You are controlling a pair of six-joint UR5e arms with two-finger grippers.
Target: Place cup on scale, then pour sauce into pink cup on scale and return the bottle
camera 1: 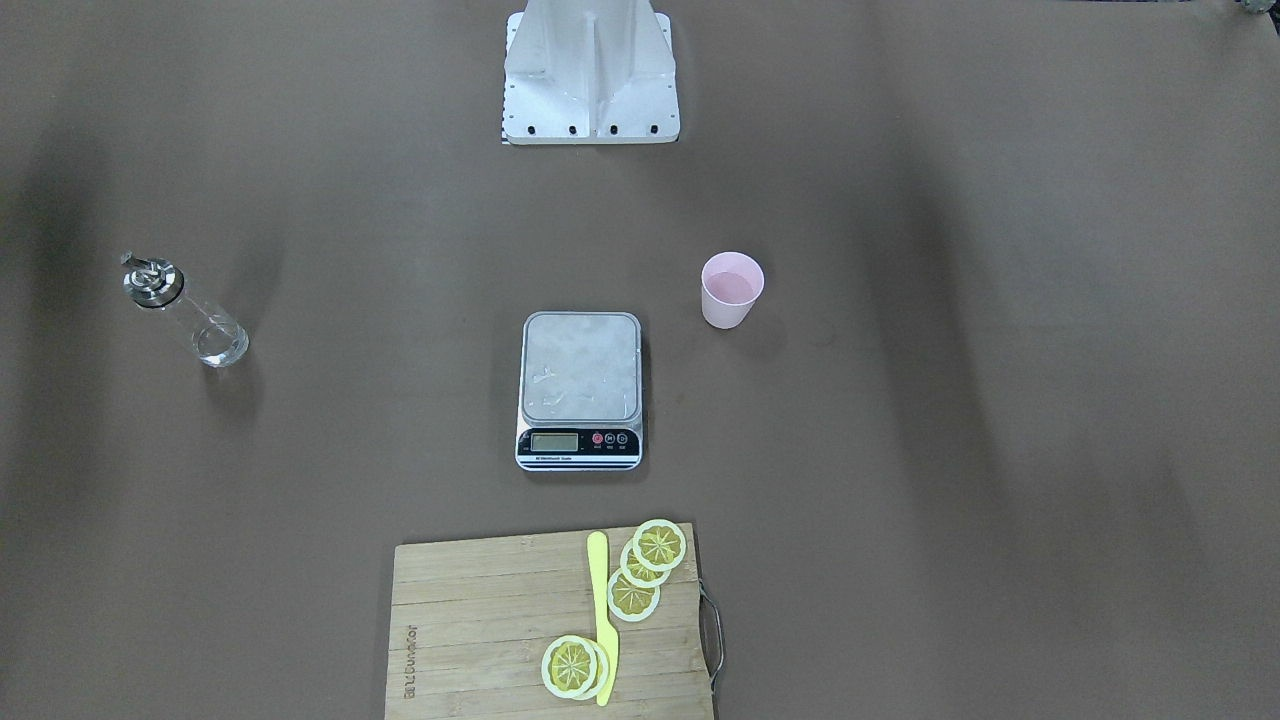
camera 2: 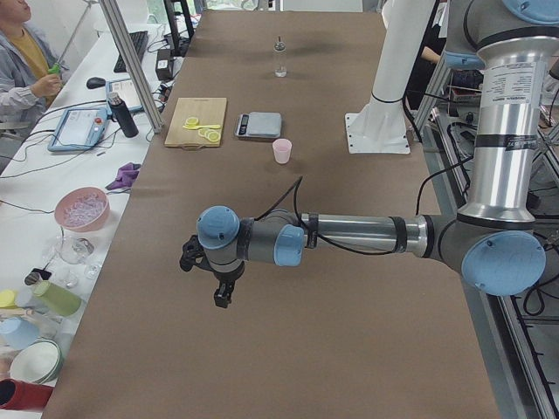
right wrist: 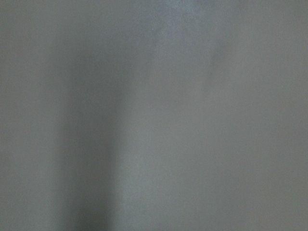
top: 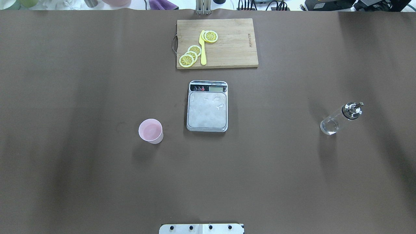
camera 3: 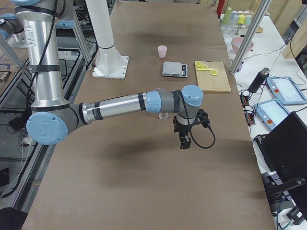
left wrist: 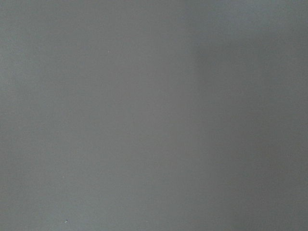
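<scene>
The pale pink cup (top: 150, 131) stands upright on the table, to the left of the scale (top: 207, 106) and apart from it; the cup also shows in the front view (camera 1: 732, 290). The scale's steel platform (camera 1: 581, 365) is bare. The clear glass bottle (top: 339, 118) with its metal pourer cap stands far right; it also shows in the front view (camera 1: 185, 310). My left gripper (camera 2: 224, 297) shows only in the exterior left view and my right gripper (camera 3: 184, 142) only in the exterior right view. Both hang over bare table, far from the objects. I cannot tell whether they are open or shut.
A wooden cutting board (top: 234, 48) with lemon slices (top: 190, 56) and a yellow knife (top: 202, 48) lies beyond the scale. The robot's base plate (top: 201, 228) sits at the near edge. Both wrist views show only blurred brown table surface.
</scene>
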